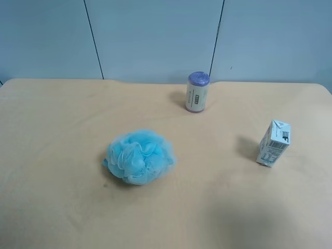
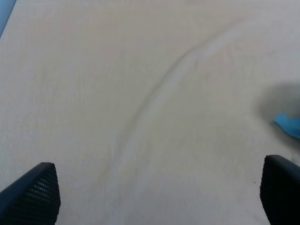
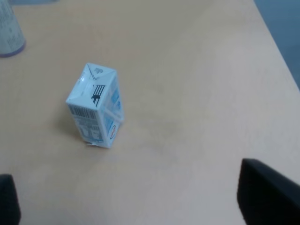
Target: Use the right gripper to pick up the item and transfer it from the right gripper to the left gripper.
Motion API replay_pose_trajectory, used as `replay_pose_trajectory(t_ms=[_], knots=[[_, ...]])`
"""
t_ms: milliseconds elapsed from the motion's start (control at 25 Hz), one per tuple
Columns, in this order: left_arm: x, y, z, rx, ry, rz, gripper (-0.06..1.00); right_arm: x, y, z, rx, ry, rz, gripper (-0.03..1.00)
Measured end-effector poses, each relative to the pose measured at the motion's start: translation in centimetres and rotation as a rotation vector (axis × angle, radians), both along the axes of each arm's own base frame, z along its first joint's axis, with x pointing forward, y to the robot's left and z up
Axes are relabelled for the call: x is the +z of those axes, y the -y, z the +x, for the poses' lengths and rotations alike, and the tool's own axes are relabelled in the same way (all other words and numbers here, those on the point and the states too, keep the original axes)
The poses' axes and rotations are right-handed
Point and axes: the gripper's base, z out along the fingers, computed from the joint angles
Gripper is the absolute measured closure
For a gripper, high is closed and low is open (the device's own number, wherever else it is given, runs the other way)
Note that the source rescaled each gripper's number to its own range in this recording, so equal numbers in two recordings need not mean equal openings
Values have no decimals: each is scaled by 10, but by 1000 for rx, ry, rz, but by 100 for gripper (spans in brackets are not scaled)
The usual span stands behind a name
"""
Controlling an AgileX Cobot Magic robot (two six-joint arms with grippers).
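A small white and blue carton (image 1: 274,143) stands upright on the tan table at the exterior high view's right. In the right wrist view the carton (image 3: 96,112) stands ahead of my right gripper (image 3: 136,199), which is open, empty and apart from it. My left gripper (image 2: 157,190) is open and empty over bare tablecloth. A blue mesh bath sponge (image 1: 139,156) lies near the table's middle, and its edge (image 2: 288,124) shows in the left wrist view. Neither arm shows in the exterior high view.
A white can with a purple lid (image 1: 197,92) stands near the table's far edge, and its base (image 3: 9,30) shows in the right wrist view. The table's edge (image 3: 281,51) runs well away from the carton. A crease (image 2: 154,96) crosses the cloth.
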Motion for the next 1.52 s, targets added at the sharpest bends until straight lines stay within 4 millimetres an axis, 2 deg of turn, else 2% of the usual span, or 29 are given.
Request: replay_pose_trajectory(t_ms=[1520], knots=[[0,0,0,0,0,0,7,0,0,0,-1,0,-1,14]])
